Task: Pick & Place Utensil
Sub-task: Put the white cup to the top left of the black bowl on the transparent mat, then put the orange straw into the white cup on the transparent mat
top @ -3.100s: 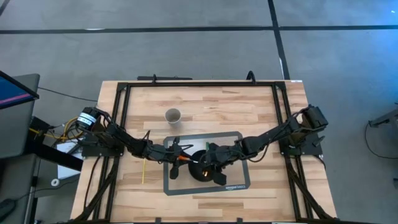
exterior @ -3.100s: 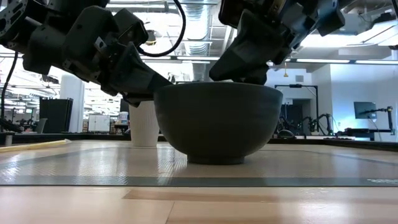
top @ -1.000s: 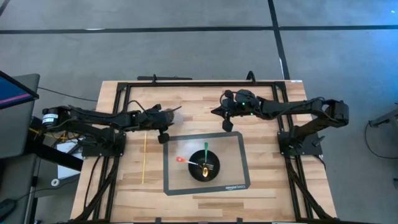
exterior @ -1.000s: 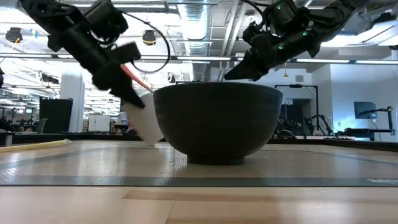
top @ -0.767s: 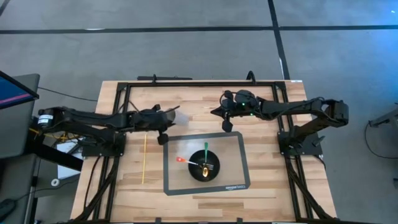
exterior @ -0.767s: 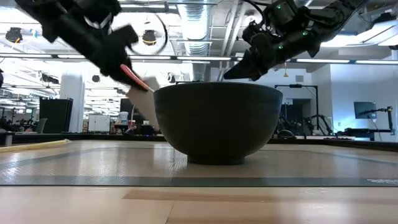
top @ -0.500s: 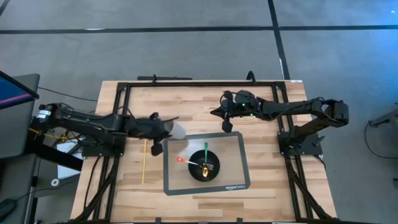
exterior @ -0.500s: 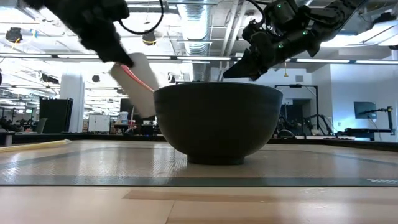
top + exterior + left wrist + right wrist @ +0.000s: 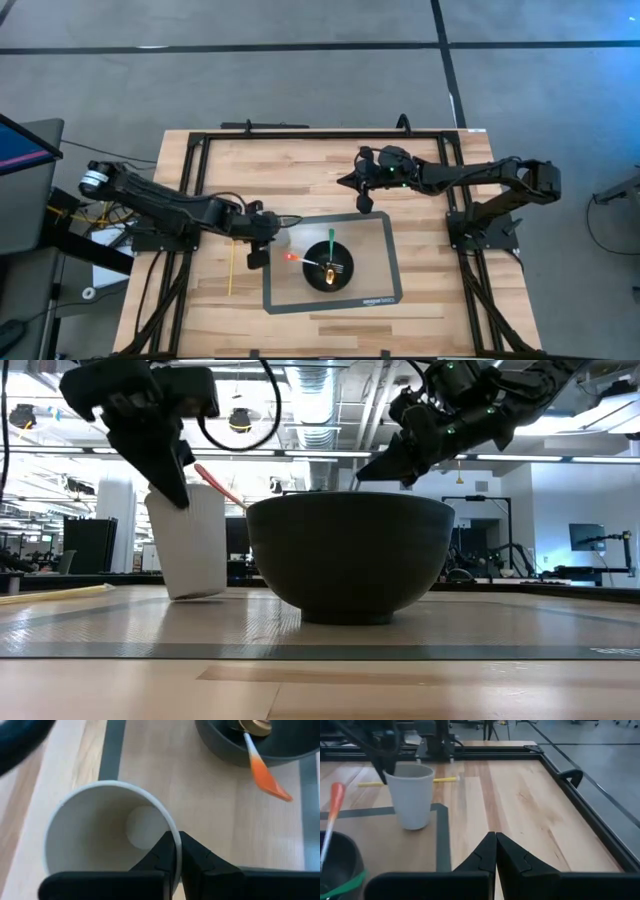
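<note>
A pale wooden bench [image 9: 330, 165] in a black frame, a grey-edged mat [image 9: 375, 290] laid on its middle, and a big open hall showing beyond it in the low view. In the dark bowl [image 9: 331, 273] on the mat lie the utensils: an orange-handled one [image 9: 264, 773] leaning out over the rim toward the cup, and a green-handled one [image 9: 331, 241] pointing toward the far side of the bench. Just beside the bowl, at the mat's corner, the white paper cup [image 9: 193, 540] is tilted and empty, and the left gripper [image 9: 262, 234] has it by the rim, jaws pinched tight on the cup wall, one finger inside, one outside. A long yellow stick [image 9: 231, 262] lies on the bare wood near the left arm, well clear of the mat. Over on the far side of the bench, the right gripper [image 9: 362, 187] hangs in the air with nothing in it, jaws closed together, its wrist view looking back across at cup and bowl.
</note>
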Motion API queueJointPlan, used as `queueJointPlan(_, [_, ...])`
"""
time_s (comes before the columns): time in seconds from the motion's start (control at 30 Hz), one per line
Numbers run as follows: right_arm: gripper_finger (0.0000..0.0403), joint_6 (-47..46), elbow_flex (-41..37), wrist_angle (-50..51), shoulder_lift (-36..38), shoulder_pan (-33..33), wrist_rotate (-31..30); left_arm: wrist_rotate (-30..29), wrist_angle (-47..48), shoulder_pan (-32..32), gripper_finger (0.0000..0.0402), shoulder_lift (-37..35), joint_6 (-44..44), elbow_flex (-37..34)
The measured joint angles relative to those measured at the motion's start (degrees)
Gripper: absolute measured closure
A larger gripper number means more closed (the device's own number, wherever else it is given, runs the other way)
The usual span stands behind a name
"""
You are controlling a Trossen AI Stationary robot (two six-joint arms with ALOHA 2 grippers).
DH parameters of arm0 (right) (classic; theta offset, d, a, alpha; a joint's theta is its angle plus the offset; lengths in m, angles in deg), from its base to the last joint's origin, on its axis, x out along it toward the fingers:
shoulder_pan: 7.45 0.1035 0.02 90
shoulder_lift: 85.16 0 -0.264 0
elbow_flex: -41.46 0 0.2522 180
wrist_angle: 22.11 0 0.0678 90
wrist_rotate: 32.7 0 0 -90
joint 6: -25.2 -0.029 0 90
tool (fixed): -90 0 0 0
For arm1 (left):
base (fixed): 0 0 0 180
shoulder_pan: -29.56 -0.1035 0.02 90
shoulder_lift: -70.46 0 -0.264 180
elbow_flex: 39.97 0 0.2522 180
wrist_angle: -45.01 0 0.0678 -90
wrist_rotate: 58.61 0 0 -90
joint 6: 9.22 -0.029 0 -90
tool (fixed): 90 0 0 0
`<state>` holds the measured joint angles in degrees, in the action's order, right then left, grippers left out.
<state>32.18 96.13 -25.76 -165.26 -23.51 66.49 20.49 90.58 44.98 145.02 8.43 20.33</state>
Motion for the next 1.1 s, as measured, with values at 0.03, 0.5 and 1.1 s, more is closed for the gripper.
queueJointPlan(0.03, [0.0402, 0.0, 0.0, 0.0, 0.0, 0.3, 0.0, -0.2, -0.3, -0.1, 0.0388, 0.7, 0.0, 0.2])
queueJointPlan(0.5, [0.0402, 2.0, 0.1, -2.4, 0.0, 1.8, 0.0, 0.7, -2.5, -0.2, 0.0313, 1.9, 1.1, -0.1])
queueJointPlan(1.1, [0.0402, 1.9, 0.1, -2.2, 0.0, 1.8, 0.0, -3.5, 4.1, 1.9, 0.028, -20.0, 10.5, -0.9])
